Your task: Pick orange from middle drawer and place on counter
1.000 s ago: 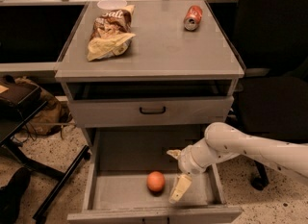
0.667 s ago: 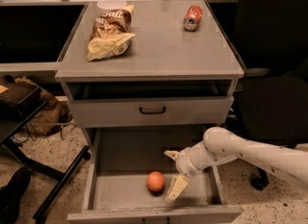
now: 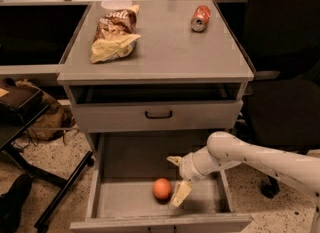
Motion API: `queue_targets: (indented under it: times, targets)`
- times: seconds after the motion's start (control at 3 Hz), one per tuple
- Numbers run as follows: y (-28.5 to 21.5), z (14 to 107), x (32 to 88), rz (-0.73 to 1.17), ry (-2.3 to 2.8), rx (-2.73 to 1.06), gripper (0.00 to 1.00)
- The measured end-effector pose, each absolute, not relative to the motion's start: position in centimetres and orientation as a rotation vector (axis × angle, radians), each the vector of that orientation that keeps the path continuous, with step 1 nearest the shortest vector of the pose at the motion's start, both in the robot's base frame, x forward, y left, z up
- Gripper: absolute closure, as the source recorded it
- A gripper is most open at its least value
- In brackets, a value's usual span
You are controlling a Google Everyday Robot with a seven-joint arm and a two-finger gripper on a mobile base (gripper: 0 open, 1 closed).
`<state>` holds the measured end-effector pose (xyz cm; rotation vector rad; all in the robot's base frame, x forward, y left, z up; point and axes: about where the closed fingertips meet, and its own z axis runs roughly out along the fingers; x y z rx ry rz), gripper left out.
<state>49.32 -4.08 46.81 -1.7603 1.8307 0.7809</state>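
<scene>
The orange [image 3: 162, 188] lies on the floor of the open middle drawer [image 3: 127, 169], near its front wall. My gripper [image 3: 176, 178] is inside the drawer, just right of the orange, reaching in from the right on a white arm. Its fingers are spread open: one fingertip [image 3: 173, 160] points to the back, the other [image 3: 180, 195] sits right beside the orange. It holds nothing. The counter [image 3: 165, 52] is the grey top of the cabinet above.
On the counter lie a chip bag [image 3: 114, 34], a white bowl [image 3: 116, 3] behind it and a red soda can [image 3: 201, 18] at the back right. The upper drawer front [image 3: 159, 114] stands slightly out. A black chair [image 3: 285, 87] stands at the right, a bag [image 3: 30, 109] at the left.
My gripper has moved a little left and forward in the drawer, closer to the orange. The orange has not moved.
</scene>
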Motion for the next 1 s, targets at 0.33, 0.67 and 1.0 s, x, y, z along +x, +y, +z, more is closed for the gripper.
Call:
queue_targets:
  times: [0.33, 0.67, 1.0]
  targets:
    - [-1.0, 42.1, 50.2, 0.852, 1.755, -1.777, 0.00]
    - [-1.0, 42.1, 50.2, 0.852, 1.755, -1.777, 0.00]
    - [-0.7, 41.1, 50.1, 0.879, 1.759, -1.782, 0.00]
